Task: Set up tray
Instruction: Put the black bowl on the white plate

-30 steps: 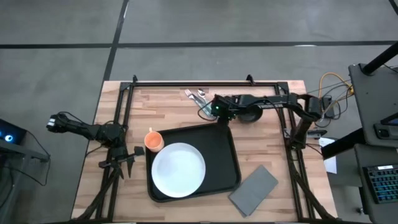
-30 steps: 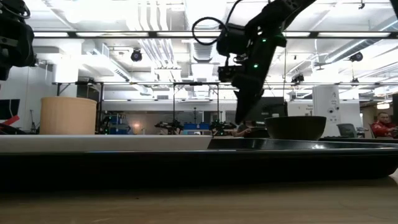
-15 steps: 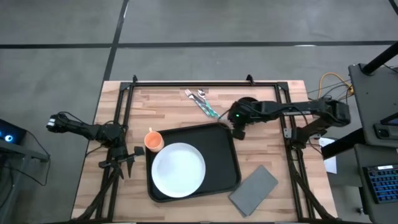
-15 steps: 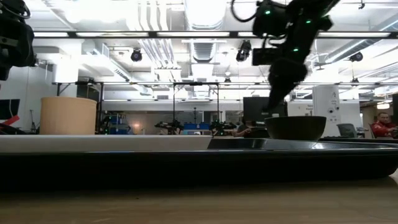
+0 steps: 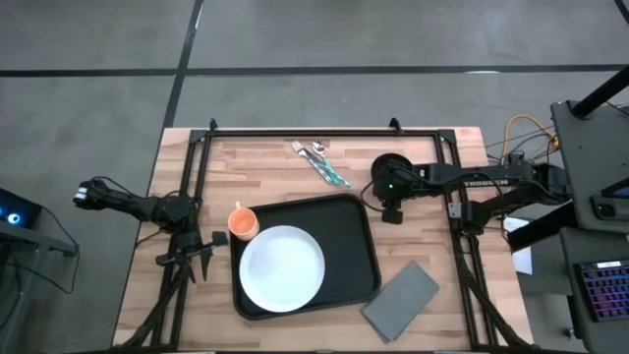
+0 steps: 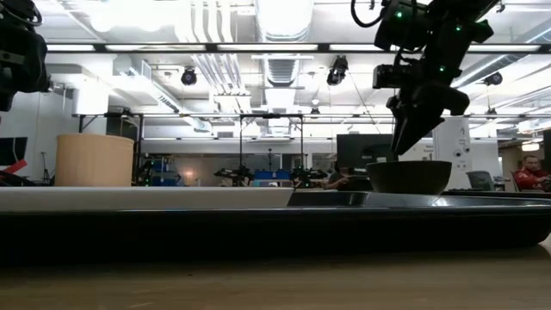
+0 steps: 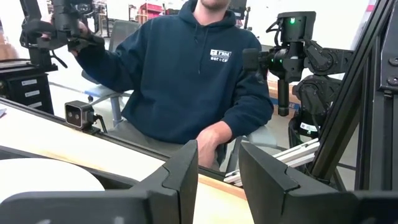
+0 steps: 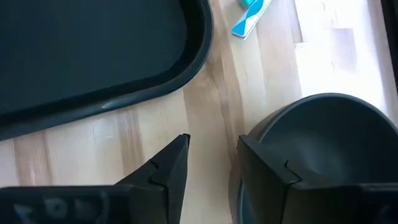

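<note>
Even overhead light falls on the pale wooden table (image 5: pixel 423 236) with soft, faint shadows. In the low view, bright white ceiling strip lights (image 6: pixel 284 13) glare, leaving the near foreground dark and blurred. Wrist-view fingers look soft.

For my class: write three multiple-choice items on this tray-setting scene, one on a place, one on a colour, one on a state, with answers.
1. Where is the white plate?
A. on the black tray
B. on the grey napkin
C. on bare wood

2. What colour is the cup by the tray's corner?
A. blue
B. orange
C. green

3. How is the right gripper?
A. shut on the cutlery
B. jaws open, at the dark bowl
C. resting on the plate

Answers: 1 A, the plate lies inside the tray's rim. 2 B, it shows orange from above. 3 B, its wrist view shows parted jaws at the bowl's rim.
</note>
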`<state>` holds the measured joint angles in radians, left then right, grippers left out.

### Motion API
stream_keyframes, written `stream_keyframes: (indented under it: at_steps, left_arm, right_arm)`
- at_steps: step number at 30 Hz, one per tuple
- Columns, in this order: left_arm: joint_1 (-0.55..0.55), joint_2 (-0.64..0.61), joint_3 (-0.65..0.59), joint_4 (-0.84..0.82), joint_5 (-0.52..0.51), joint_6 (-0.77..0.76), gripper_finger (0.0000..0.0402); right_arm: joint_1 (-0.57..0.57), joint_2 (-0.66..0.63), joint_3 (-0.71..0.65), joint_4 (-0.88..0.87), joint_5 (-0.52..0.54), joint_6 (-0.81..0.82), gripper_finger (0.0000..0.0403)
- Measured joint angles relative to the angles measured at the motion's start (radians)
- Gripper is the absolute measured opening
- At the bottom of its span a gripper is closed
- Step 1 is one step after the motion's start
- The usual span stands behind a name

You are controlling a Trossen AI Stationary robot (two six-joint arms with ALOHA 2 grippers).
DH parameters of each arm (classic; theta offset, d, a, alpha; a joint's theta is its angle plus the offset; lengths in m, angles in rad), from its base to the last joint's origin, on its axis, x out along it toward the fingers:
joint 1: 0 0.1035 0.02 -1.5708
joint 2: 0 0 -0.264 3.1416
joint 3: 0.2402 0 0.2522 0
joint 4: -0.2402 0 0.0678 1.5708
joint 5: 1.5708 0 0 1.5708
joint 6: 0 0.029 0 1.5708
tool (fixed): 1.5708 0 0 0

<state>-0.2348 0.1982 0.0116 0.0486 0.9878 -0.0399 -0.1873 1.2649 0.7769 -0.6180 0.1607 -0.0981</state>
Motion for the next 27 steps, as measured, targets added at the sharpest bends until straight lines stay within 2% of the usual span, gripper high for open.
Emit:
stream_keyframes:
  at_steps: [7, 20, 27]
  left_arm:
    - [0.000, 0.000, 0.000, 0.000, 0.000, 0.000, 0.0098]
    - [0.000, 0.000, 0.000, 0.000, 0.000, 0.000, 0.0098]
    - [0.000, 0.000, 0.000, 0.000, 0.000, 0.000, 0.0098]
  right_arm:
    - [-0.001, 0.006, -0.001, -0.006, 0.102, 0.077, 0.0137]
    - [-0.003, 0.006, -0.021, -0.014, 0.102, 0.120, 0.0130]
    - [-0.040, 0.006, -0.045, -0.005, 0.103, 0.117, 0.0130]
